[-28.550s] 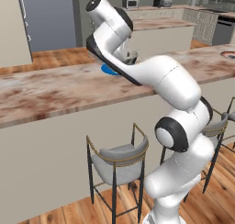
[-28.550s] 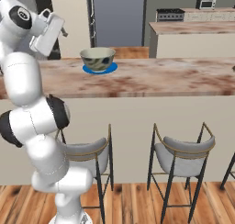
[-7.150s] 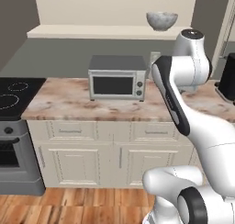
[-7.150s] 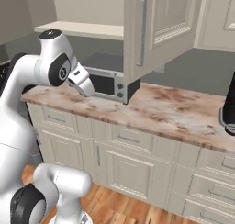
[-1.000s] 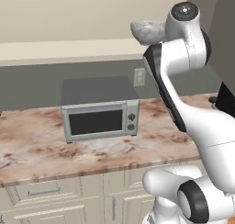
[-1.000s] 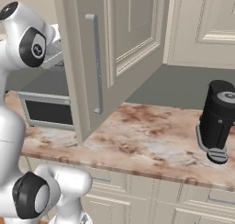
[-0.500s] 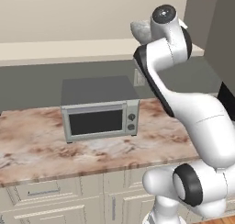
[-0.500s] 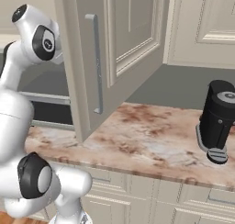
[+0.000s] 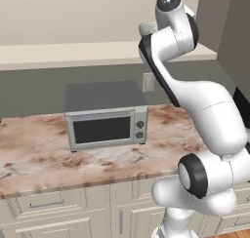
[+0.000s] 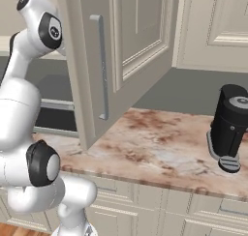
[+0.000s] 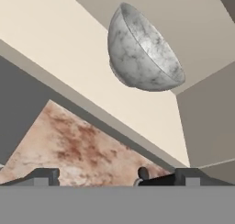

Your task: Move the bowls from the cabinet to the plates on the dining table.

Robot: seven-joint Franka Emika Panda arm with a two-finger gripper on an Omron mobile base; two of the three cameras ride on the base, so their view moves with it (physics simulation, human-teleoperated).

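Kitchen wall run: marble table [image 9: 34, 156] under cream cabinet [image 10: 131, 41], door swung out.
Left to right: grey microwave [image 9: 105, 116] on the table, wall outlet [image 9: 148, 81] behind, black coffee machine [image 10: 229, 128] far right. Stone-look bowl [image 11: 142, 51] sits on cabinet shelf [image 9: 73, 54]; gripper [image 11: 114, 176] released, apart from it.

- The mottled grey stone-look bowl [image 11: 142, 53] sits alone on the cream cabinet shelf [image 9: 73, 54], with bare shelf around it.
- The open cream raised-panel cabinet door [image 10: 121, 51] walls one side.
- The grey microwave [image 9: 105, 116] stands on the marble surface [image 9: 39, 154] beneath.
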